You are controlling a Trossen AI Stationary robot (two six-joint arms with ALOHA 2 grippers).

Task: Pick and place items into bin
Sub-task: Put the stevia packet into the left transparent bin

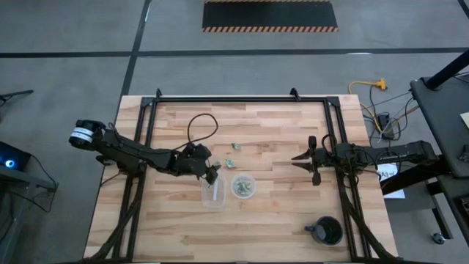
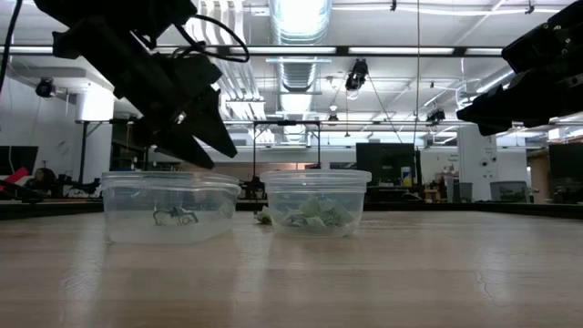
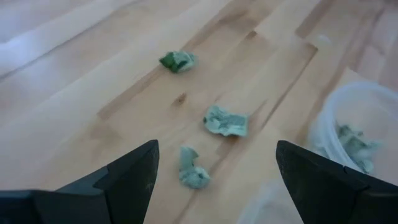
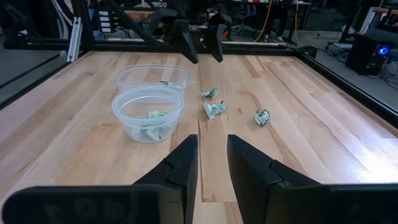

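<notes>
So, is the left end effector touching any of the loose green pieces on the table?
Apart. In the left wrist view the left end effector is open, and bare wood shows between each finger and the nearest green piece.

We count two clear round cups: one cup with a single small silvery-green piece inside, the other cup with a little heap of crumpled pale green pieces we can't count apart. Three loose green pieces on the table: one, two, three. One black mug-like object. Two arms, two grippers.
</notes>
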